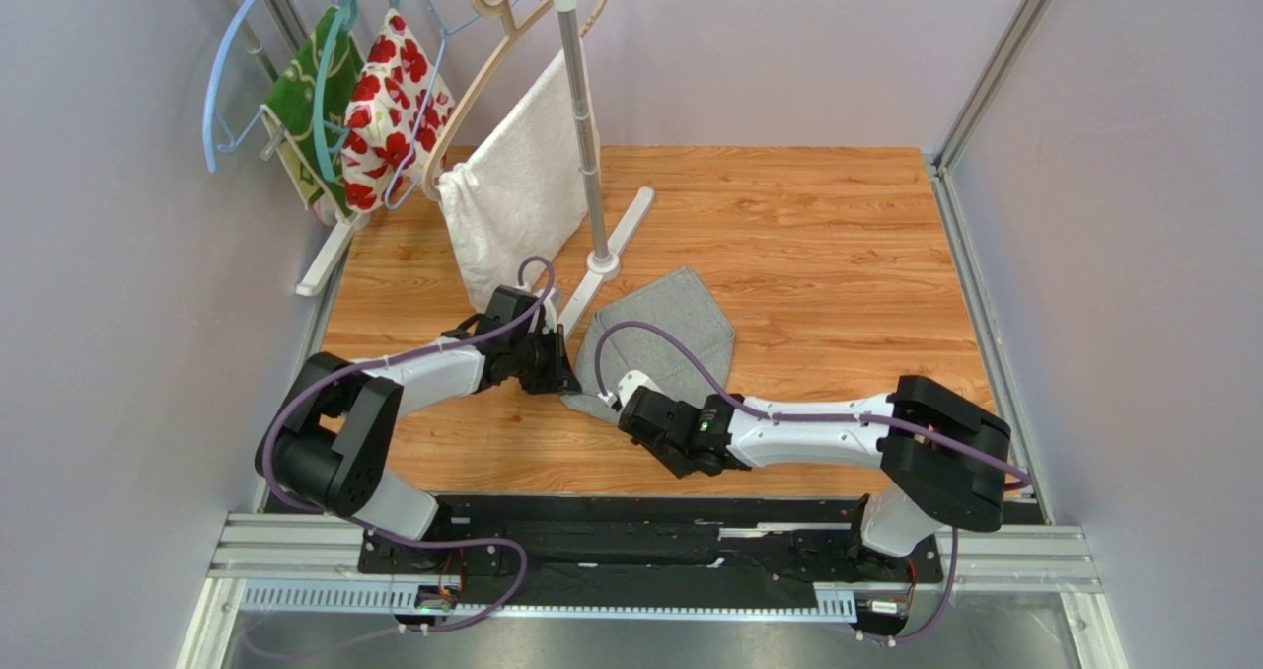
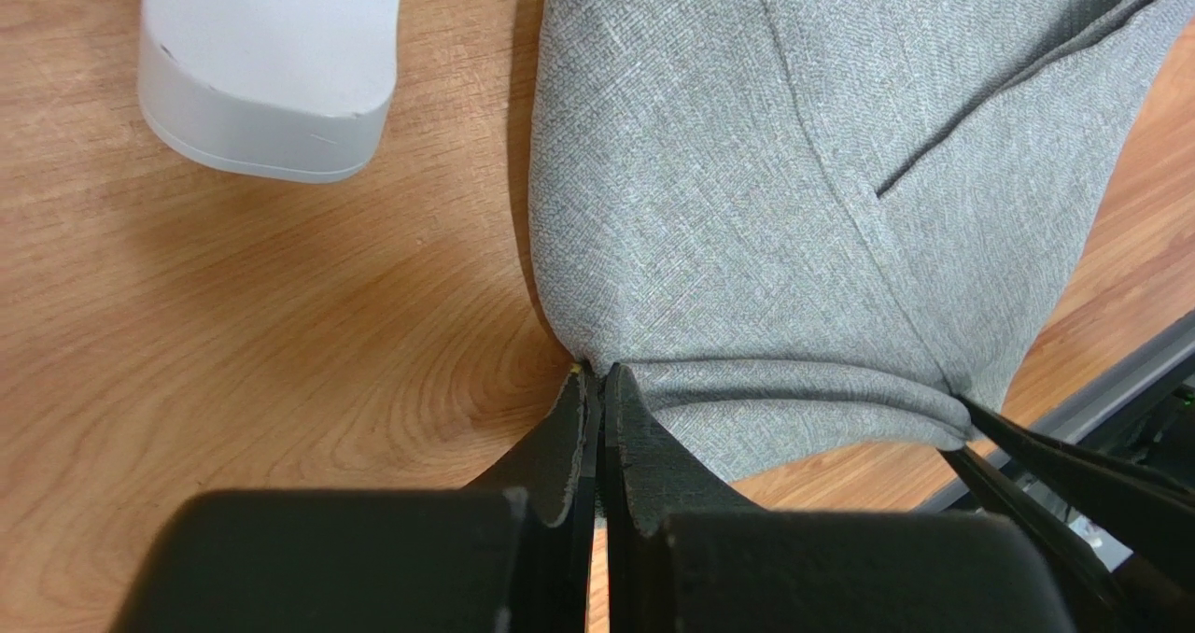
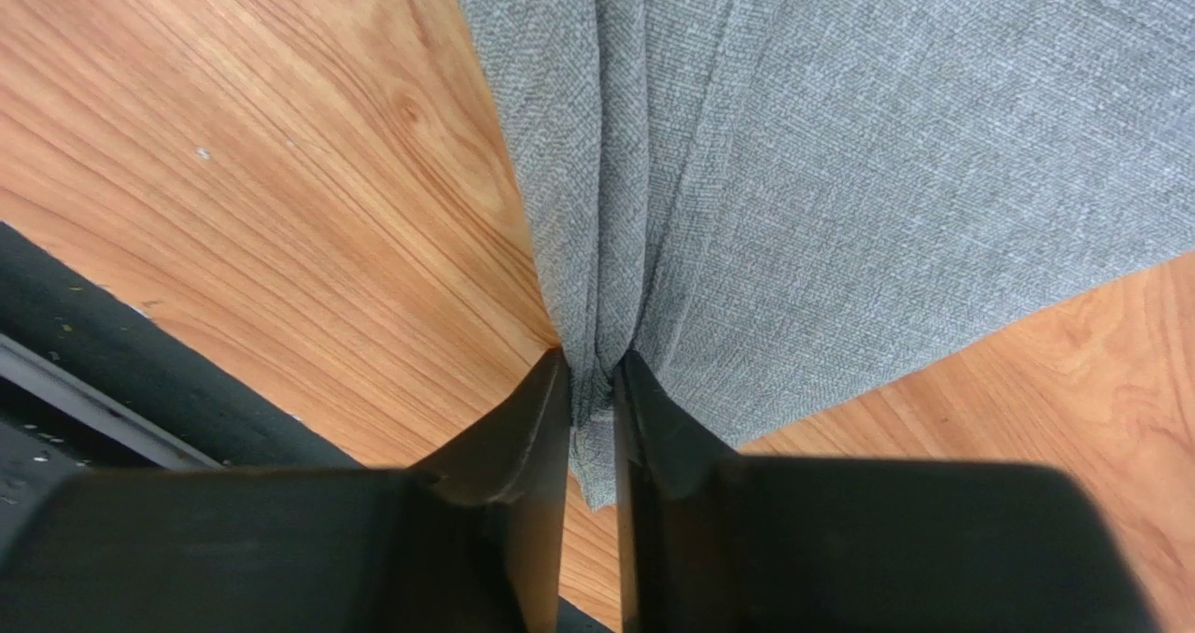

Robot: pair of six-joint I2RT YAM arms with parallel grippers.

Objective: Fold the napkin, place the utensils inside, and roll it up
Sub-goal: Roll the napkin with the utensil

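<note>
1. Napkin (image 1: 675, 329): plain grey cloth lying on the wood table (image 1: 830, 240), near-centre, just right of the rack foot (image 1: 601, 265). Partly folded, irregular outline; a folded layer w/ diagonal edge shows on top in the left wrist view (image 2: 786, 213).
2. Left gripper (image 1: 561, 378): low at the napkin's near-left edge. Wrist view: jaws pressed together on the cloth's bunched edge (image 2: 601, 381), w/ fabric pinched at the tips.
3. Right gripper (image 1: 630, 403): at the napkin's near corner, close to the left one. Wrist view: jaws clamped on a narrow pleat of cloth (image 3: 592, 367); the cloth (image 3: 870, 157) runs between the fingers and hangs a little past them.
4. Surface: light wood-grain laminate, grain running L–R in the top view. Black base plate (image 1: 667, 529) and aluminium rail (image 1: 667, 563) along the near edge.
5. Room: pale lavender walls on three sides, metal profile in the back-right corner.
6. Rack: white pole (image 1: 581, 122), back-left. White towel (image 1: 512, 196) hangs from it down to the table; red-flowered fabric (image 1: 386, 99) and green fabric (image 1: 304, 107) are on hangers further left.
7. Rack foot's white end is in the left wrist view (image 2: 267, 73), near the napkin but apart from it.
</note>
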